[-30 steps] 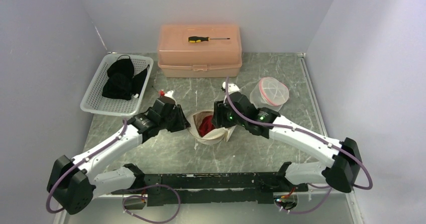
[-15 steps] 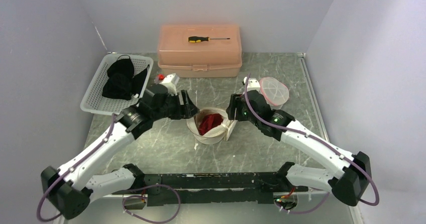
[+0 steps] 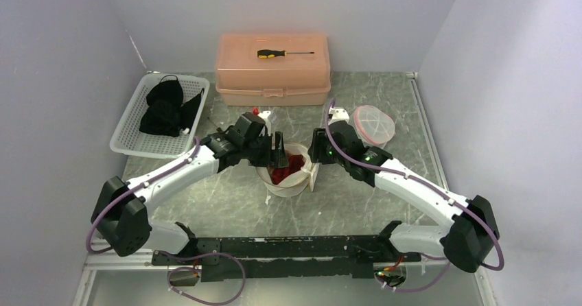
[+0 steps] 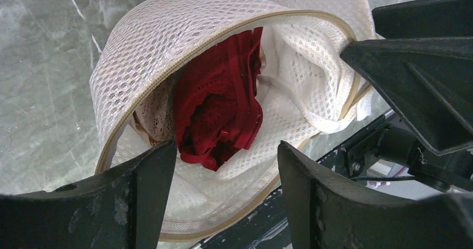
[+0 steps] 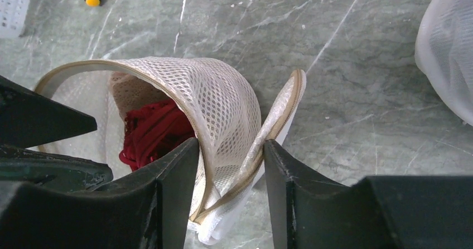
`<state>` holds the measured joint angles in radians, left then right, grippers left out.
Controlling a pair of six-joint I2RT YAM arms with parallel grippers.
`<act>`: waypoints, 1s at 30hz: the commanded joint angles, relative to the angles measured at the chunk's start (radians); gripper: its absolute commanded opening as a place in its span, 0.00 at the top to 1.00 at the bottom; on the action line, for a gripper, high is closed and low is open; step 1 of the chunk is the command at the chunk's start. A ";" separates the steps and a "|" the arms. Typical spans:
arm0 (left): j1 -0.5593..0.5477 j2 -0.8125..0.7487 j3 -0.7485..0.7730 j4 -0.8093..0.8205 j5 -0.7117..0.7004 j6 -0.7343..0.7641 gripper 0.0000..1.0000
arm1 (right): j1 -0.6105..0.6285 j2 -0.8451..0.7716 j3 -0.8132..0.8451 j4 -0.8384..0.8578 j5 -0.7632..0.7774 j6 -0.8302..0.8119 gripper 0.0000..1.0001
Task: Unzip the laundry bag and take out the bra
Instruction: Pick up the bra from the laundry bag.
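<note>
The laundry bag (image 3: 294, 184) sits unzipped on the table (image 3: 226, 199), with the red bra (image 4: 220, 109) inside. The left pincer (image 4: 226, 148) hangs spread above its mouth (not touching the bra), and the right pincer (image 5: 230, 144) is part open around the mesh rim.

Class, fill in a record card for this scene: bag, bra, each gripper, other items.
laundry bag: white mesh, unzipped, mouth open
bra: red, inside the bag
left gripper: open, above the bag's mouth
right gripper: part open at the bag's rim
others: toolbox with screwdriver on top; basket holding black clothes; round container
</note>
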<state>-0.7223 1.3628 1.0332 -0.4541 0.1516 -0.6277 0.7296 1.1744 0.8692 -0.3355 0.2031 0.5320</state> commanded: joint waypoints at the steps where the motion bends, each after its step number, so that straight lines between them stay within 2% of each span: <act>1: -0.003 0.013 0.014 0.012 -0.029 0.021 0.28 | -0.003 0.020 0.012 0.049 -0.034 -0.016 0.51; 8: -0.011 0.081 0.043 0.031 -0.036 0.043 0.26 | -0.004 0.017 -0.006 0.042 -0.052 -0.011 0.52; 15: -0.050 0.151 0.075 0.003 -0.146 0.060 0.27 | -0.004 -0.025 -0.038 0.028 -0.053 -0.002 0.52; 21: -0.142 0.160 0.117 -0.015 -0.262 0.103 0.27 | -0.002 -0.050 -0.052 0.021 -0.051 0.001 0.52; 30: -0.169 0.209 0.145 -0.051 -0.316 0.103 0.28 | -0.002 -0.059 -0.060 0.027 -0.061 0.002 0.52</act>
<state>-0.8879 1.5326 1.1370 -0.4782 -0.1036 -0.5346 0.7277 1.1423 0.8169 -0.3210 0.1539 0.5274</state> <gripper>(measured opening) 0.722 0.480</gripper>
